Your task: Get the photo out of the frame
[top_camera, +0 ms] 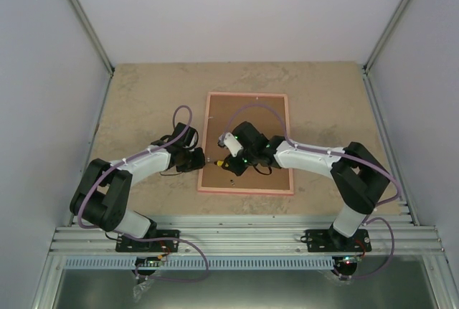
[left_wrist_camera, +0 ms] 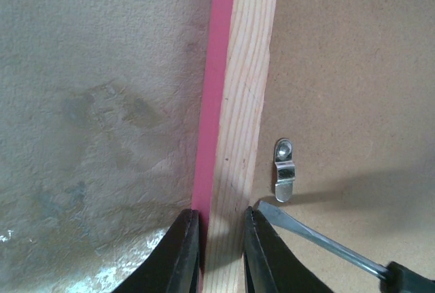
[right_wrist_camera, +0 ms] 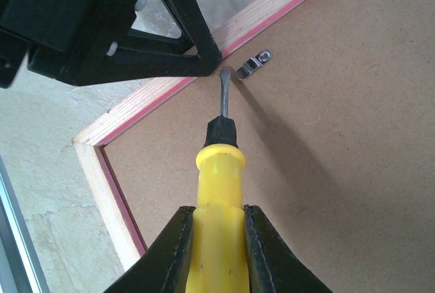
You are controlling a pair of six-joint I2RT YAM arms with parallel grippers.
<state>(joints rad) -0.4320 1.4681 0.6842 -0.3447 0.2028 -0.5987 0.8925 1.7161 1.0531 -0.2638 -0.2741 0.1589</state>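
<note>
Frame (left_wrist_camera: 245,102) face-down on counter (left_wrist_camera: 102,102). Left end effector (left_wrist_camera: 221,213) pinches its rail. Right end effector (right_wrist_camera: 217,211) pinches screwdriver (right_wrist_camera: 219,164), tip beside metal clip (left_wrist_camera: 285,170).

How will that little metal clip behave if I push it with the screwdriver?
The clip looks thin, pinned by one fastener: it probably swivels rather than bends. Its shiny metal may let the screwdriver slip. The frame, pinched by the left gripper, should hold.
</note>
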